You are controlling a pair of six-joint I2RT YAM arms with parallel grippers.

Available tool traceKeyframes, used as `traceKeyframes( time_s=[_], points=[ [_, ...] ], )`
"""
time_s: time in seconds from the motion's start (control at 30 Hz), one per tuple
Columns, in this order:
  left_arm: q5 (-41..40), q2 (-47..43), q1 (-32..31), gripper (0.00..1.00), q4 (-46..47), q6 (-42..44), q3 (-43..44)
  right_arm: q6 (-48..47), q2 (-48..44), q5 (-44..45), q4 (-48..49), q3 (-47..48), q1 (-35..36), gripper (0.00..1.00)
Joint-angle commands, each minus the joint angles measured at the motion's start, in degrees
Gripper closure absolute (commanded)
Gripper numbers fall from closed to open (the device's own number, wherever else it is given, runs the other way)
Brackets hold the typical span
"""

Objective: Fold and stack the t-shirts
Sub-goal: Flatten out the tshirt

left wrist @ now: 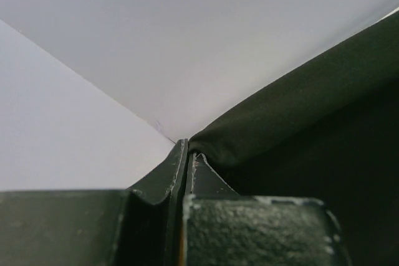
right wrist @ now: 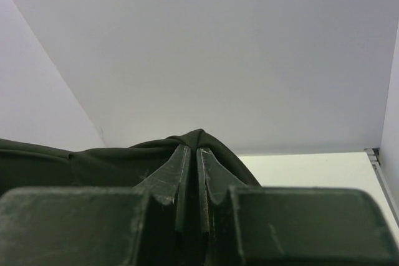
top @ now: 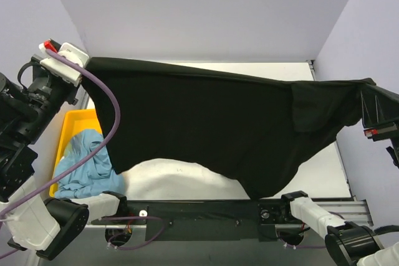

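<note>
The black t-shirt (top: 212,129) hangs spread out in the air, stretched from a corner above the far end of the yellow tray (top: 78,119) to another corner well to the right of the tray. Its lower edge sags towards the table (top: 168,182) just right of the tray. The left gripper (left wrist: 189,154) is clamped tight on the shirt corner nearest the tray, and a rolled hem runs away from its tips. The right gripper (right wrist: 193,147) pinches the corner farthest from the tray, with cloth bunched over its closed fingers (right wrist: 167,175). The light blue t-shirt (top: 84,163) lies crumpled in the near half of the tray, spilling over the tray's near right rim
</note>
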Motion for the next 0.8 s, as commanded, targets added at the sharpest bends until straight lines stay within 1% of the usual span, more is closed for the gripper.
traceKeyframes(
  time_s=[0.0,0.1,0.27,0.3,0.33,0.37,0.4,0.43,0.47,0.5,0.53,0.57,0.6,0.63,0.67,0.7,0.73,0.77],
  points=[
    [-2.4,2.2,0.3,1.0,0.6,-2.9,1.0,-3.2,1.1,1.9,6.2,-0.6,-0.4,1.0],
    [-1.2,2.2,0.3,1.0,1.7,-5.2,-6.6,-4.9,2.8,2.1,7.5,-5.7,-0.3,1.0],
    [-2.5,5.8,0.4,1.0,2.9,-7.2,-14.2,-7.2,8.3,3.1,12.4,-18.3,-0.4,1.0],
    [-2.9,7.2,0.4,1.0,4.5,-7.6,-16.8,-8.0,10.8,2.9,13.1,-21.8,-0.5,1.0],
    [-3.0,7.7,0.4,1.0,5.6,-7.6,-18.4,-8.5,11.9,2.3,15.2,-23.4,-0.6,1.0],
    [-2.9,8.9,0.4,1.0,9.0,-7.6,-22.5,-8.6,15.1,1.2,16.1,-26.2,-1.2,1.0],
    [-2.7,9.3,0.4,1.0,10.7,-7.6,-26.4,-8.7,17.0,0.4,18.0,-27.6,-1.6,1.0],
    [-2.4,11.0,0.5,1.0,14.6,-7.4,-28.6,-8.4,20.4,-1.4,19.1,-29.4,-2.7,1.0],
    [-2.3,12.0,0.5,1.0,16.4,-7.4,-31.4,-7.7,22.7,-2.0,21.4,-30.3,-3.3,1.0],
    [-2.6,15.0,0.7,1.0,18.8,-7.5,-32.2,-6.7,26.9,-3.6,24.2,-31.5,-4.4,1.0],
    [-2.7,17.0,0.8,1.0,20.1,-7.5,-33.4,-6.3,28.9,-4.3,25.2,-31.8,-5.0,1.0],
    [-3.2,20.3,1.2,1.0,22.7,-7.9,-33.7,-5.5,33.5,-5.6,27.6,-32.0,-5.9,1.0],
    [-3.5,22.1,1.8,1.0,24.6,-8.1,-34.9,-5.1,38.4,-6.5,28.4,-31.7,-6.7,1.0],
    [-3.8,25.4,2.0,1.0,28.1,-8.4,-35.2,-4.1,40.8,-7.1,29.8,-30.6,-7.2,1.0],
    [-3.9,27.3,2.8,1.0,29.6,-8.5,-35.7,-3.6,46.2,-8.0,29.9,-29.6,-8.0,1.0],
    [-4.4,31.1,3.0,1.0,32.0,-8.5,-35.6,-2.5,48.7,-8.7,29.9,-27.1,-8.3,1.0],
    [-4.9,34.9,3.3,1.0,33.0,-8.4,-35.0,-2.0,53.9,-10.1,29.9,-25.3,-9.0,1.0],
    [-5.6,36.6,3.6,1.0,34.6,-8.4,-34.5,-1.0,56.2,-10.9,29.8,-22.6,-9.5,1.0]
  ],
)
